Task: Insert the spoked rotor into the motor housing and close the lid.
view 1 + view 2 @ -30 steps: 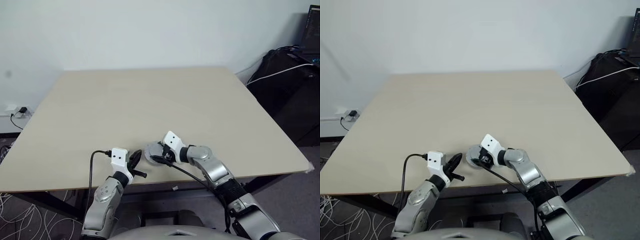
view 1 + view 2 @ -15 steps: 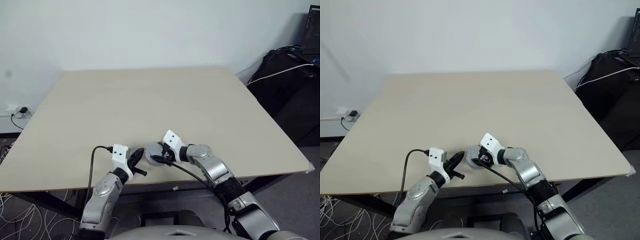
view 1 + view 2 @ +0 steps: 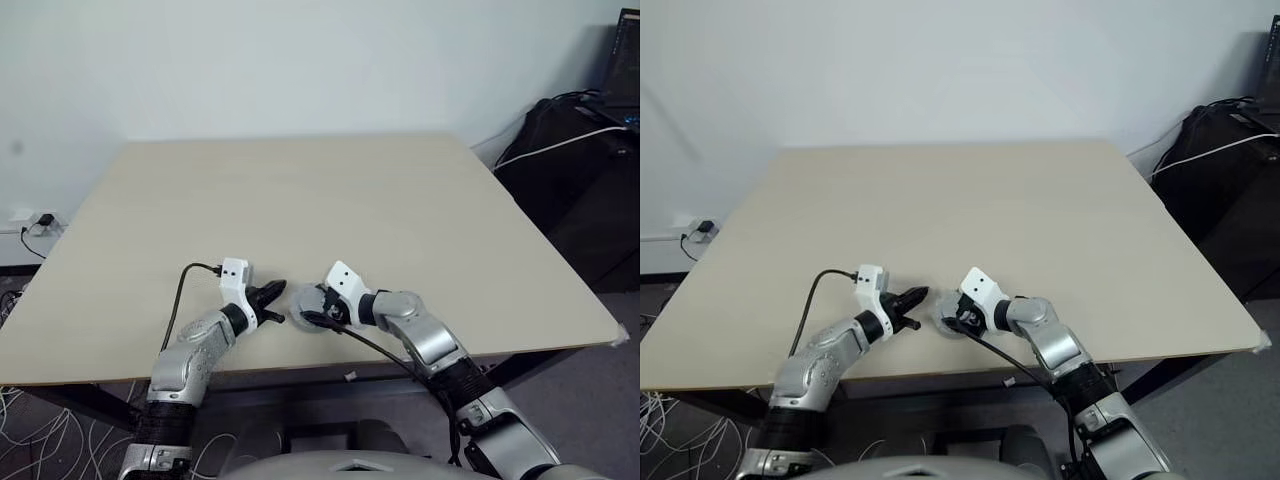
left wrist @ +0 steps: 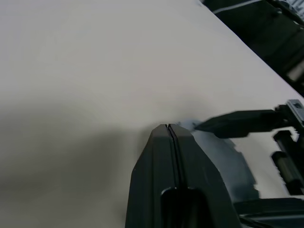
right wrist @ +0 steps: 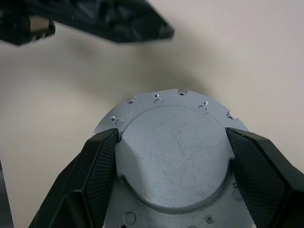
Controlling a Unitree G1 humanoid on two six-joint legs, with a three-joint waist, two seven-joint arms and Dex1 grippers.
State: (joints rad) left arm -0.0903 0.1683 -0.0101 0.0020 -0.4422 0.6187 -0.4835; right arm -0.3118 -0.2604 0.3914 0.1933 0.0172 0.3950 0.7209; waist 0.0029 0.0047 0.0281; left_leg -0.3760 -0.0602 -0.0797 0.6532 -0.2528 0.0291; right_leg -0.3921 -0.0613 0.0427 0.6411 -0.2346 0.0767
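The lid, a silver-grey disc with a raised round hub, lies flat near the table's front edge. My right gripper reaches over it from the right, and its black fingers press on either side of the hub. Just left of the lid's rim, my left gripper is shut and empty, its tip pointing at the lid. The spoked rotor and the motor housing are hidden or out of view.
The wide beige table stretches bare beyond the grippers. Its front edge runs close behind both wrists. Black bags and cables stand off the table's right side, and a wall socket with cords is at the left.
My left arm has reached forward and turned its shut gripper rightward toward the lid's left rim. The right gripper and the lid have stayed put.
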